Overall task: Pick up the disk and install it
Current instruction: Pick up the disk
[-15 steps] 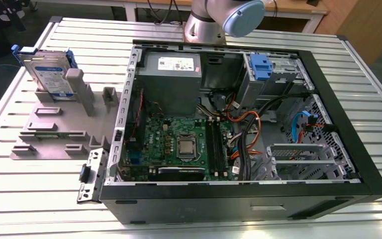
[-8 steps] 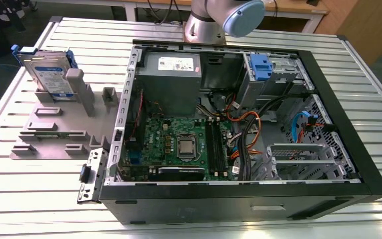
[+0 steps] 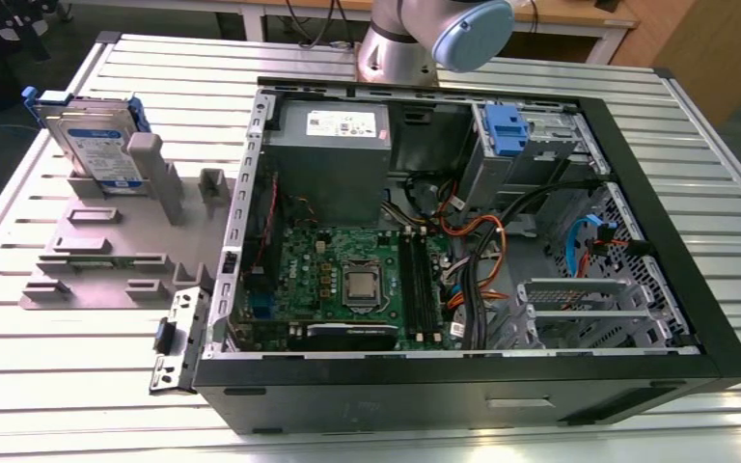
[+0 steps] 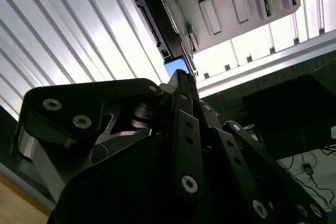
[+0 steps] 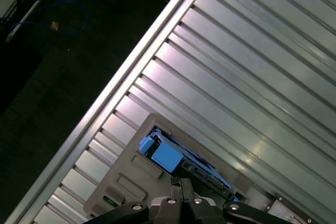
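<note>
The disk, a silver drive with a white-and-blue label and blue rails, stands on edge in a grey fixture on the exterior view's left. Both wrist views see it edge-on from above, as the disk and the disk in the fixture's slot. My gripper hangs over it with its dark fingers pressed together and nothing between them. In the first wrist view the gripper points at the disk and stays apart from it.
An open black computer case lies on the slatted aluminium table, with a motherboard, cables and a grey power supply box inside. A blue latch marks the drive bay at the case's far side. The arm's base rises behind the case.
</note>
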`<state>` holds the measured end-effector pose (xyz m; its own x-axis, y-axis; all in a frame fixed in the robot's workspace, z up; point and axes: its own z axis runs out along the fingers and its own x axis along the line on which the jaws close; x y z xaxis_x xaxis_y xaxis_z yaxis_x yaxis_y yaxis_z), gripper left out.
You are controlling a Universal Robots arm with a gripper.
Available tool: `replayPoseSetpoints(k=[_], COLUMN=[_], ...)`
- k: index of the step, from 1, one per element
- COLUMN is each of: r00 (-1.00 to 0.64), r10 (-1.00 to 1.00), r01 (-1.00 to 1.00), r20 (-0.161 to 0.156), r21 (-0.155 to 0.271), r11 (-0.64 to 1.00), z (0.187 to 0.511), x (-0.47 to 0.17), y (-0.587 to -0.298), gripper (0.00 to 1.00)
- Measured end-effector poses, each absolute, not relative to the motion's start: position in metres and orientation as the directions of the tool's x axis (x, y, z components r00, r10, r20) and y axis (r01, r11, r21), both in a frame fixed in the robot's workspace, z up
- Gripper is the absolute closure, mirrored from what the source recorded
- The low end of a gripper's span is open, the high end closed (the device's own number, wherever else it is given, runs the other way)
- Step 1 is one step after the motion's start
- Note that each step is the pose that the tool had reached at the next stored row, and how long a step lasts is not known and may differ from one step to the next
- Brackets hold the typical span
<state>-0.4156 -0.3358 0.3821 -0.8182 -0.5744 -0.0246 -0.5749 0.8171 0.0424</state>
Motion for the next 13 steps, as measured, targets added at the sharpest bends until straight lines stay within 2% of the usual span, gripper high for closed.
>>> replayPoseSetpoints(k=[13], r00=[-0.752], r10=[-0.659], r01=[-0.660], r20=[-0.025], r21=[0.042], r11=[0.750], z=[0.3819], x=[-0.4156], y=[-0.3360], gripper=[0.89])
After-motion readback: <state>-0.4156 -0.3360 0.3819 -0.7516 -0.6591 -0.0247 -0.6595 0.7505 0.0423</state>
